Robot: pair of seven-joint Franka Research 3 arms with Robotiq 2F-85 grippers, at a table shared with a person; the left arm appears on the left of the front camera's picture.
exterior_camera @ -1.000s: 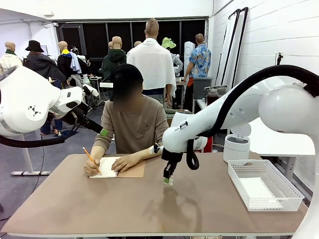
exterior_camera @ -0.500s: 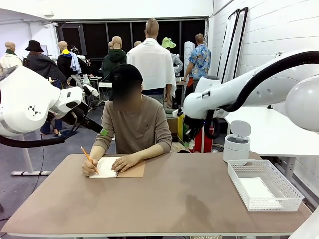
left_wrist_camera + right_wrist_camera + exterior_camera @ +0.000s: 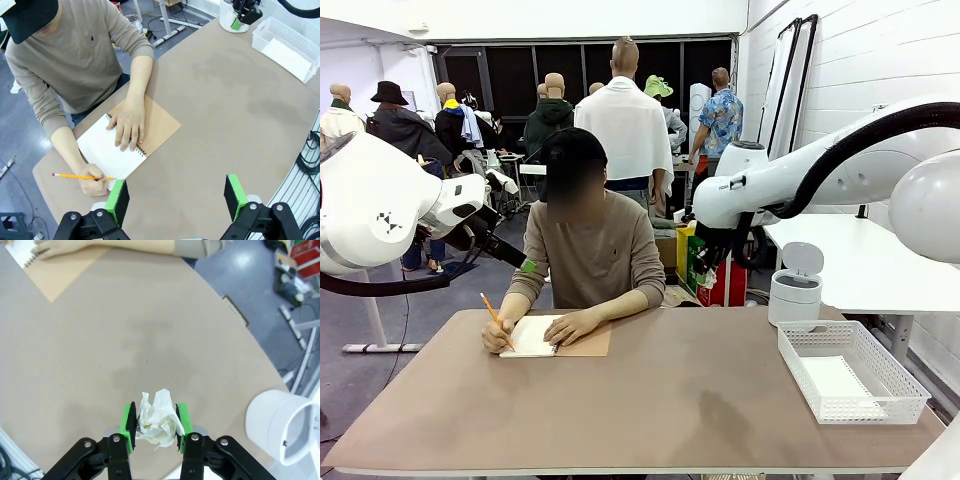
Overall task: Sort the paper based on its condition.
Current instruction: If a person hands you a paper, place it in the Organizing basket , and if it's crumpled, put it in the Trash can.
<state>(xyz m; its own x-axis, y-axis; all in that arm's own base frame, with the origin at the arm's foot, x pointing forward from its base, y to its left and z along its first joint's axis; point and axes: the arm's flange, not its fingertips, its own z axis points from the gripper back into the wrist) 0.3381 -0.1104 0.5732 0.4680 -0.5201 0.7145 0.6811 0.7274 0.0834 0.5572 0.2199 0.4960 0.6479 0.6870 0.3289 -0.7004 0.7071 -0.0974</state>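
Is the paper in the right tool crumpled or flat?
Crumpled: the paper is a wadded white ball pinched between the right tool's green pads.

One crumpled paper ball (image 3: 159,416) was seen, one flat white sheet (image 3: 838,381), one white mesh basket (image 3: 873,410), one lidded white bin (image 3: 794,297), one spiral notebook (image 3: 101,150), one yellow pencil (image 3: 79,176), one brown table (image 3: 670,410), one person (image 3: 588,258).
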